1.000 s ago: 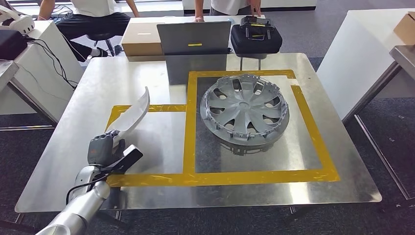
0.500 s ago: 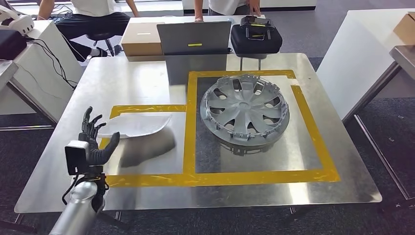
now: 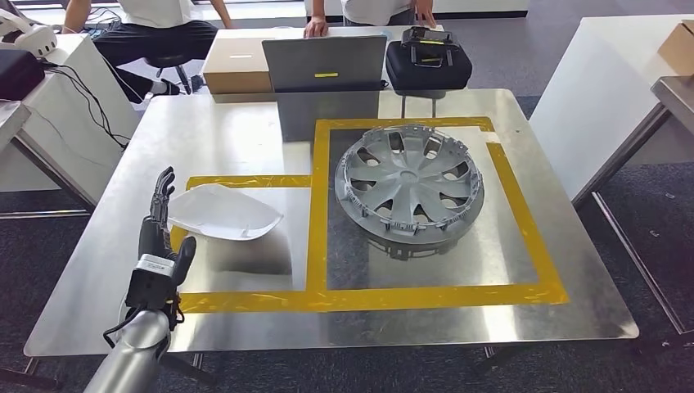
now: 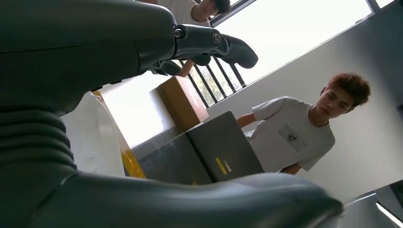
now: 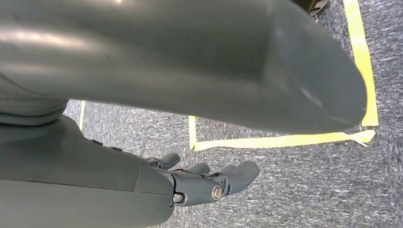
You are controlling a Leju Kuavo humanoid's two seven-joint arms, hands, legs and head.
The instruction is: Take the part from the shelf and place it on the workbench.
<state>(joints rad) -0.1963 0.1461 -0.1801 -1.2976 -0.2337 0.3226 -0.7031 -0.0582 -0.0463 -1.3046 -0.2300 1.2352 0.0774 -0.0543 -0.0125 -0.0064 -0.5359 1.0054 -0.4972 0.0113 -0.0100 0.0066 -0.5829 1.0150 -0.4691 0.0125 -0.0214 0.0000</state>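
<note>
Head view: you see an oblong brushed-metal desk (image 3: 458, 311) marked with yellow tape rectangles (image 3: 368, 296), standing on dark grey carpet. The white curved plastic part (image 3: 223, 213) lies flat on the desk inside the smaller left rectangle. The left hand (image 3: 160, 237) stands upright just beside the part's near-left edge, fingers straight and close together and holding nothing. A silver multi-spoke wheel cover (image 3: 409, 184) rests inside the larger rectangle. Against the far edge stands a grey laptop (image 3: 325, 63) bearing a small yellow label, its writing too small to read; a brown cardboard box (image 3: 237, 65) and a black case (image 3: 428, 61) flank it. People sit and stand behind; white tables border both sides.

Left wrist view: you see the part beside the hand's grey cover, the laptop's yellow label, and a person in a grey T-shirt (image 4: 297, 135) under a bright window.

Right wrist view: the right hand (image 5: 209, 183) hangs over grey carpet crossed by yellow floor tape (image 5: 285, 140), fingers loosely curled, nothing in them.
</note>
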